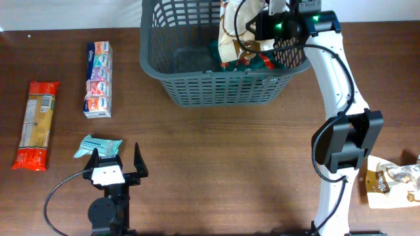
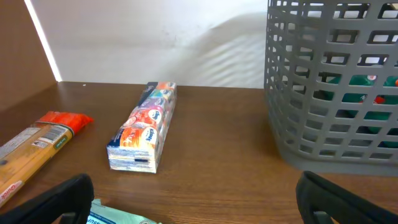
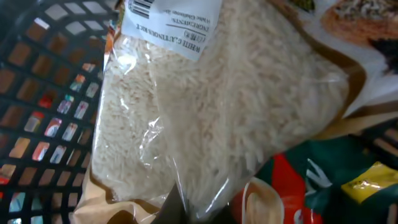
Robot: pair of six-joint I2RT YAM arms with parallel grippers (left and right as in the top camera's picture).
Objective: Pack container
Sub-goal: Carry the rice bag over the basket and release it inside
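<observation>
The container (image 1: 197, 78) is a dark grey slatted basket at the table's far middle; its lattice wall (image 2: 336, 87) fills the right of the left wrist view. My right gripper (image 1: 251, 31) hangs over the basket's right half, shut on a clear bag of white rice (image 1: 231, 33). In the right wrist view the rice bag (image 3: 211, 106) fills the frame, pinched at its lower edge by my right gripper (image 3: 200, 208). A green and red packet (image 3: 311, 180) lies below it inside the basket. My left gripper (image 1: 117, 160) stands open at the near left, nothing between its fingers (image 2: 62, 196).
A teal packet (image 1: 98, 145) lies just beside the left gripper's left finger. A long multicoloured box (image 1: 98, 78) and an orange-ended pasta packet (image 1: 37, 124) lie at the left. Another brown and white packet (image 1: 394, 183) sits at the near right edge.
</observation>
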